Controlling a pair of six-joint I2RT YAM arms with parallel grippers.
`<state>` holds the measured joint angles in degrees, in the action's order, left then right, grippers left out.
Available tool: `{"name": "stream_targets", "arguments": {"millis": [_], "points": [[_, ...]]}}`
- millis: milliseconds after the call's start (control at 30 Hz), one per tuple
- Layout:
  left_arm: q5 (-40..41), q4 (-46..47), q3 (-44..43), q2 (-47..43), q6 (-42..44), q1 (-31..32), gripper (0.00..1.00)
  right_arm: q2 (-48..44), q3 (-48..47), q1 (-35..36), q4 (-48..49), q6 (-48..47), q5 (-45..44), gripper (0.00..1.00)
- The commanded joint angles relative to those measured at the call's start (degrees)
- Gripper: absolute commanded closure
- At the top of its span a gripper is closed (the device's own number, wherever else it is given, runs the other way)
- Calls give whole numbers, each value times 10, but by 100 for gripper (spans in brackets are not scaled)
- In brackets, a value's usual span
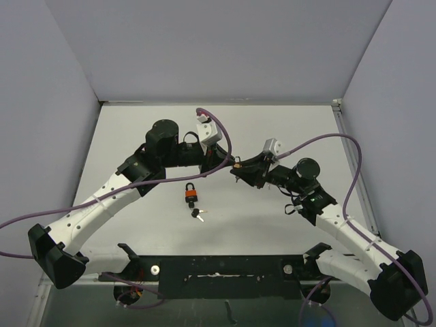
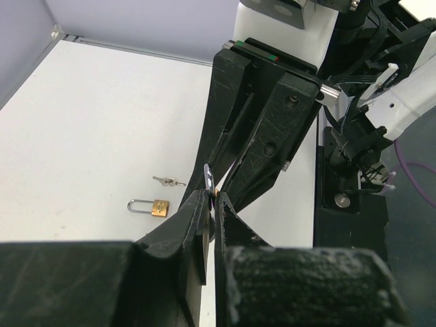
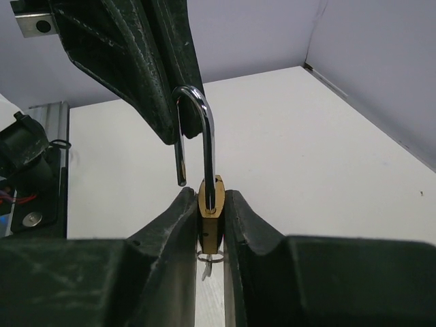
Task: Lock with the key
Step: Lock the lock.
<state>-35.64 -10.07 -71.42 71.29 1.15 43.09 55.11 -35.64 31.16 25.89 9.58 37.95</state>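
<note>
Midway between the bench's [image 1: 136, 136] side edges, the right hand [image 3: 210, 193] pinched a padlock [image 3: 212, 221]; the left hand [image 2: 212, 199] pinched its shackle [image 3: 208, 136].

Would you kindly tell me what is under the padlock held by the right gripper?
A thin metal ring shows below the padlock, between the fingers; the keyhole itself is covered by them.

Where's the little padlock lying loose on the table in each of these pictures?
Top external: hidden under the right gripper, right of picture centre.
Left wrist: lower left, lying flat.
Right wrist: not in it; the held padlock there is another one.
Landmark: the keys beside it, in the left wrist view.
</note>
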Motion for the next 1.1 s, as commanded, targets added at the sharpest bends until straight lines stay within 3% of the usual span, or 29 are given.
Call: {"name": "stream_targets", "arguments": {"millis": [0,100,200,300,567,767,900,1067], "points": [[3,56,-25,-9,-3,3,100,0,-29,8,13,-14,1,100],[9,56,-21,-10,-1,3,100,-10,-23,9,11,-21,11,100],[8,61,-14,-14,1,2,84,-26,-21,9,-9,-32,18,100],[9,61,-13,-15,2,2,77,-39,-27,9,-34,-43,16,100],[-10,64,-4,-23,10,2,76,-51,-29,8,-49,-47,3,100],[-71,155,58,-57,0,-4,70,-52,-44,-1,-65,-50,22,100],[-78,169,67,-65,-4,-7,67,-44,-49,-33,-50,-29,70,100],[-73,181,76,-77,-6,-8,65,-22,-36,-98,40,56,156,100]]}}
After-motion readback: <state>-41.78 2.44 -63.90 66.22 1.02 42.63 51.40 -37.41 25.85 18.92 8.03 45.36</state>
